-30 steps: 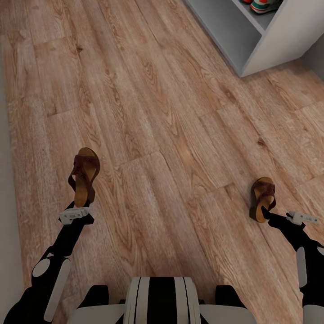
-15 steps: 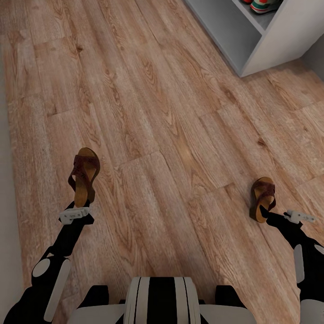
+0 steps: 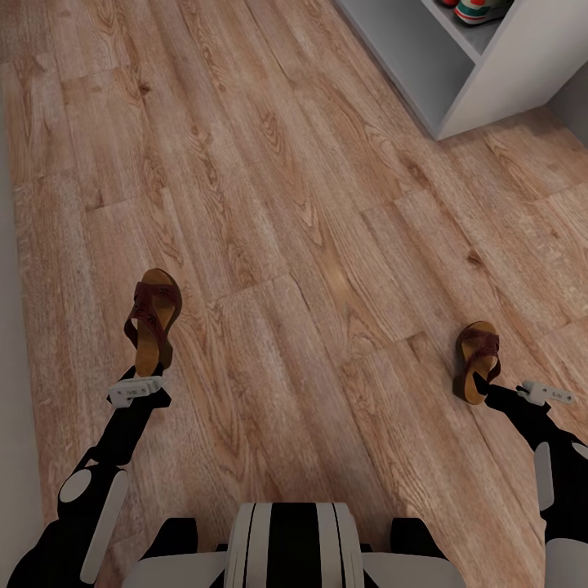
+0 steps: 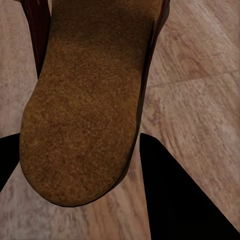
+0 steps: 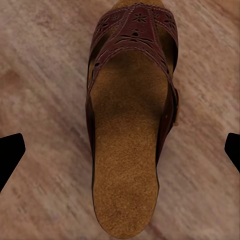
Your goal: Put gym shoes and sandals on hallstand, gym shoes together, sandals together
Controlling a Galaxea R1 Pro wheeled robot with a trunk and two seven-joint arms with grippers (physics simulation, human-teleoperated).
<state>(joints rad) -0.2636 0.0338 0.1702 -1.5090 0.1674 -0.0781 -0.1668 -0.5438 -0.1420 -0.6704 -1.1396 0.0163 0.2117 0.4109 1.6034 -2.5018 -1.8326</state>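
Each sandal pointed lengthwise away from its own arm, heel nearest: the left gripper [image 3: 140, 377] clasped the left sandal [image 3: 153, 320], while the right gripper [image 5: 120, 150] stood spread around the right sandal [image 3: 476, 360] on the corridor floor [image 3: 310, 245].

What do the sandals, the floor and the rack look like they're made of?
Sandals: dark brown leather-like strap with punched holes and stitching; grainy tan footbed, cork or suede by its speckle. Floor: light brown wood planks, visible grain and knots, slight sheen. Rack: smooth matte grey-white panels, likely painted board; hard to tell.
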